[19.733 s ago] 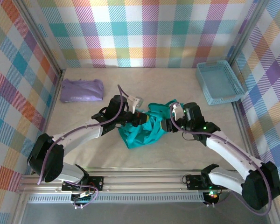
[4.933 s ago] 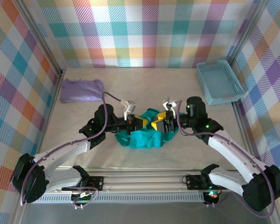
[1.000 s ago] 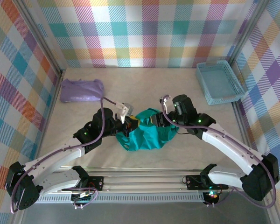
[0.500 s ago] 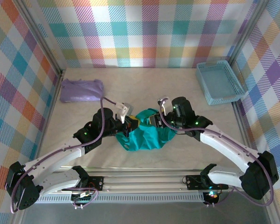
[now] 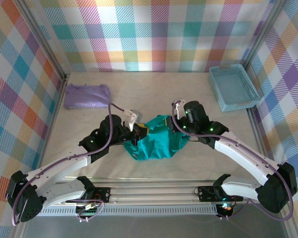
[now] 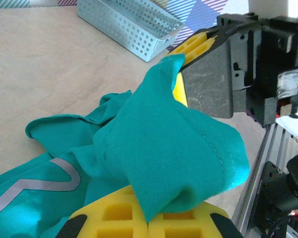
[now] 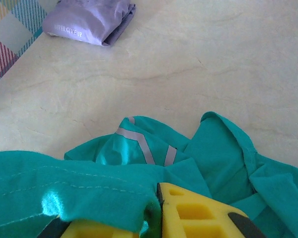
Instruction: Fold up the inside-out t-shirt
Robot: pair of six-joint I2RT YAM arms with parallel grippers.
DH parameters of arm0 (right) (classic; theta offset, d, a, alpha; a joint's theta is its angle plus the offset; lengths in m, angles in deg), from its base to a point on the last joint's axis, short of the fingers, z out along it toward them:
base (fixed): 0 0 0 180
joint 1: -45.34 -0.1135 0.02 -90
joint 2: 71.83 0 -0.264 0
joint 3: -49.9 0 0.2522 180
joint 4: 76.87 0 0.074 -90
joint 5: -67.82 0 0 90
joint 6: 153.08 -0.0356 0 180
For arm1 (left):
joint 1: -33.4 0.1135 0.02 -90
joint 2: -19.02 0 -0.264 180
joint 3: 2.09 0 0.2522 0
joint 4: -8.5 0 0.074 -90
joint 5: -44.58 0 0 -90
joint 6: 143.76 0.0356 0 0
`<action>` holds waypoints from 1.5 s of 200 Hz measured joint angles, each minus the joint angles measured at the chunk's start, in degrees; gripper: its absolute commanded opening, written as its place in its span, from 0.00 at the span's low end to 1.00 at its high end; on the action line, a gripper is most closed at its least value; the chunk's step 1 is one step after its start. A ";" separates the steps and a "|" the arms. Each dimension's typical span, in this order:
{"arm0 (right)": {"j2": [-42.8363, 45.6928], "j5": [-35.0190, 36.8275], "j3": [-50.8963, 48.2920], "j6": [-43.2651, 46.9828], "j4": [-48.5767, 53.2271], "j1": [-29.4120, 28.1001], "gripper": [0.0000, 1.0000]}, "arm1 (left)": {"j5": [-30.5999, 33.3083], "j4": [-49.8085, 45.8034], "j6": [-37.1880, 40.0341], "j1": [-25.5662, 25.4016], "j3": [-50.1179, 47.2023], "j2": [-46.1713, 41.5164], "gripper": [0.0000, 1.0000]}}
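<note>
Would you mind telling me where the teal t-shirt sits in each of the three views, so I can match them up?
Top external: the t-shirt is bunched at the centre of the table.
Left wrist: the t-shirt fills the centre and lower left, raised in a peak.
Right wrist: the t-shirt lies crumpled across the lower half.
Shared landmark: the beige table behind it in every view.

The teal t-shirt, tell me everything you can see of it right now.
The teal t-shirt looks like soft knit cotton. It lies crumpled in a heap on the pale table between the two arms, not yet folded. Seam stitching shows along a hem, and a pale grey angled stripe crosses one fold. The left claw pinches a bunched fold, and the right claw grips another edge close beside it.
</note>
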 measured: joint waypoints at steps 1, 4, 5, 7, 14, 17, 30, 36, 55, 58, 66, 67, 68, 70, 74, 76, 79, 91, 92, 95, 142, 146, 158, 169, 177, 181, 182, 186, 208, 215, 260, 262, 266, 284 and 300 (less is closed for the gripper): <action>0.00 0.00 0.11 0.00 0.04 0.00 0.13 | -0.02 0.00 0.00 0.00 0.00 0.02 0.00; 0.00 -0.04 0.28 -0.22 0.15 0.07 0.13 | -0.02 0.02 0.00 0.00 0.00 0.07 0.00; 0.00 -0.07 0.33 -0.24 0.17 0.07 0.13 | -0.02 0.02 0.00 0.00 0.00 0.07 0.00; 0.00 -0.17 0.44 -0.33 0.22 0.11 0.13 | -0.02 0.02 0.00 0.00 0.00 0.13 0.00; -0.02 -0.63 0.72 -0.81 0.28 0.13 0.11 | -0.04 0.00 0.00 0.00 0.00 0.17 0.00; 0.00 -0.85 0.81 -1.05 0.28 0.17 0.10 | -0.02 0.00 0.00 0.00 0.00 0.20 0.00; -0.02 -2.47 1.03 -1.95 0.17 0.50 0.06 | -0.04 0.02 0.02 0.00 0.00 0.26 0.00; -0.04 -3.43 1.03 -2.25 0.15 0.55 0.04 | -0.04 0.02 0.02 0.09 0.00 0.33 0.00; -0.33 -7.93 1.03 -2.95 -0.22 1.20 0.02 | -0.02 -0.02 0.22 0.11 0.00 0.83 0.01; -0.37 -8.76 1.03 -2.95 -0.26 1.31 0.02 | -0.02 -0.02 0.24 0.11 0.00 0.94 0.03; -0.52 -10.88 1.09 -2.82 -0.28 1.64 0.01 | 0.02 -0.09 0.31 0.11 0.00 1.27 0.09; -0.52 -11.10 1.11 -2.80 -0.26 1.68 0.01 | 0.02 -0.09 0.33 0.11 0.00 1.31 0.10; -0.55 -11.32 1.11 -2.78 -0.24 1.70 0.01 | 0.04 -0.13 0.48 0.11 0.00 1.38 0.11; -0.57 -11.91 1.14 -2.75 -0.24 1.81 0.01 | 0.04 -0.15 0.50 0.11 0.00 1.42 0.13; -0.63 -13.00 1.18 -2.67 -0.22 2.03 0.00 | 0.20 -0.24 0.76 0.11 0.00 1.62 0.17; -0.66 -13.60 1.25 -2.54 -0.13 2.16 0.00 | 0.24 -0.35 0.85 0.11 0.00 1.68 0.19; -0.72 -14.29 1.36 -2.45 0.00 2.34 0.00 | 0.33 -0.42 0.81 0.11 0.00 1.79 0.21; -1.05 -17.86 1.95 -1.49 0.94 3.28 0.00 | 0.85 -0.92 1.42 0.11 0.00 2.14 0.31; -1.07 -18.03 1.99 -1.42 1.01 3.32 0.00 | 0.92 -0.96 1.51 0.11 0.00 2.14 0.32; -1.16 -18.82 2.14 -1.22 1.27 3.54 0.00 | 1.05 -1.18 2.16 0.11 0.00 2.19 0.35; -3.69 -28.65 5.53 0.35 6.40 7.06 0.00 | 4.37 -3.96 6.64 0.09 0.02 1.97 0.73; -4.00 -29.20 5.86 0.46 6.82 7.21 0.00 | 4.74 -4.22 6.56 0.04 0.02 1.79 0.77; -4.90 -30.38 6.86 0.70 8.11 7.26 0.00 | 5.99 -4.94 8.07 -0.02 0.02 0.66 0.84; -5.68 -31.21 7.74 1.01 9.14 7.23 0.00 | 6.71 -5.16 9.94 -0.22 0.02 -0.72 0.88; -6.34 -31.80 8.44 1.27 9.73 7.23 0.00 | 7.26 -5.25 10.88 -0.46 0.04 -1.57 0.89; -6.64 -32.06 8.70 1.36 9.90 7.23 0.00 | 7.52 -5.42 11.26 -0.57 0.15 -1.92 0.89; -6.69 -32.13 8.74 1.38 9.94 7.23 0.00 | 7.50 -5.44 11.43 -0.59 0.17 -1.97 0.89; -6.95 -32.39 8.96 1.42 10.14 7.23 0.00 | 7.69 -5.64 11.91 -0.74 0.37 -2.21 0.89; -7.65 -33.44 9.27 1.55 10.82 7.26 0.00 | 8.44 -6.93 14.80 -1.44 2.45 -1.22 0.83; -7.74 -33.70 9.27 1.55 11.06 7.23 0.00 | 8.70 -7.54 15.52 -1.68 3.54 -0.28 0.78; -7.78 -33.64 9.29 1.79 12.66 7.26 0.00 | 8.94 -7.74 18.25 -2.14 6.91 3.76 0.25; -7.78 -33.62 9.27 1.79 12.72 7.26 0.00 | 8.85 -7.76 18.05 -2.16 6.91 3.76 0.23; -7.78 -33.46 9.29 1.81 12.92 7.26 0.00 | 8.55 -7.74 18.21 -2.16 6.91 3.76 0.19; -7.76 -32.59 9.29 1.95 13.99 7.69 0.02 | 6.75 -7.54 17.18 -2.21 6.88 3.48 0.00; -7.61 -32.13 9.29 1.97 15.10 8.79 0.03 | 4.63 -7.30 15.80 -2.16 6.60 2.21 0.00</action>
